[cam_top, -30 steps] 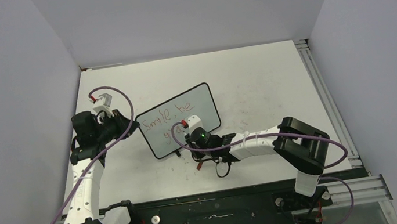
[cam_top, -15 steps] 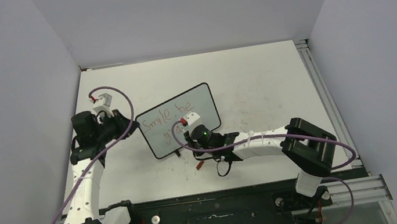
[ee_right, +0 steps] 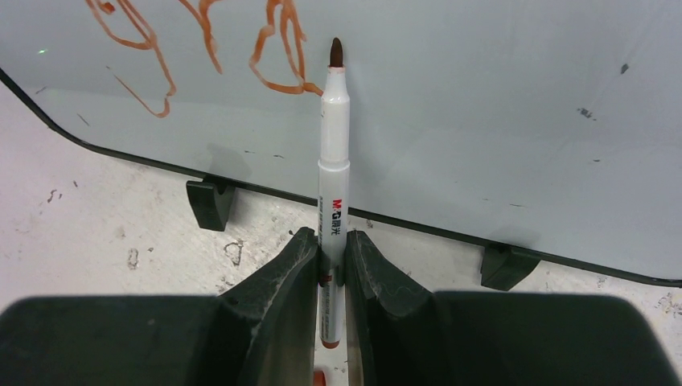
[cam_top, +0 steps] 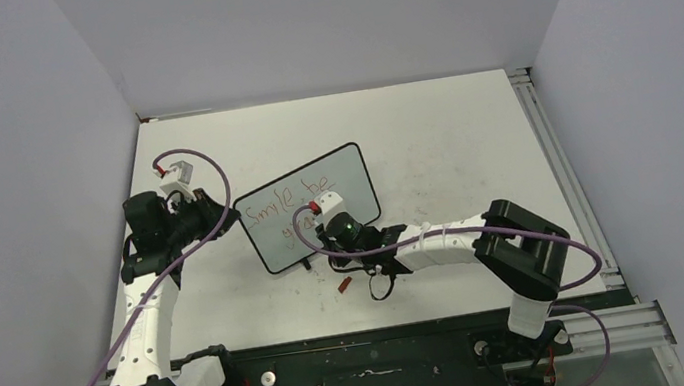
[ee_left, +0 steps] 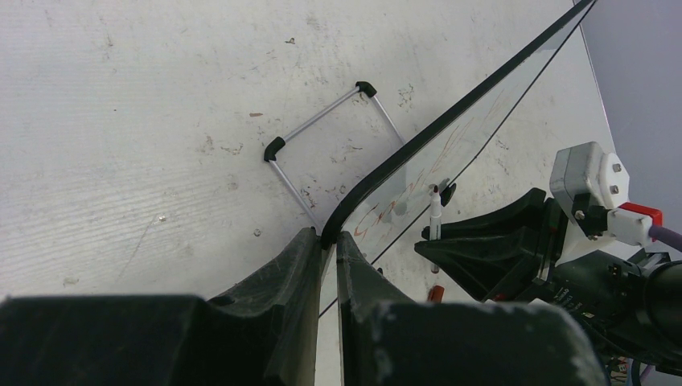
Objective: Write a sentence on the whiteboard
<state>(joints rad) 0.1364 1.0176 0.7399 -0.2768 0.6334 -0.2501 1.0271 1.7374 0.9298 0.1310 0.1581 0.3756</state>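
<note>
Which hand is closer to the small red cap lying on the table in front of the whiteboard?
Right. The right hand, gripping the marker, sits right by the red cap. The left hand clamps the whiteboard at its left edge, well away.

The whiteboard (cam_top: 347, 174) is pale glossy grey-white inside a thin black frame. The sentence (cam_top: 283, 199) is thin red lettering, orange-red at upper left of the right wrist view. The marker (ee_right: 333, 145) has a white barrel, dark reddish-brown tip and small red-and-black print. The table (cam_top: 451, 137) is white, speckled with dark scuffs. The cables (cam_top: 221, 185) are purple.
</note>
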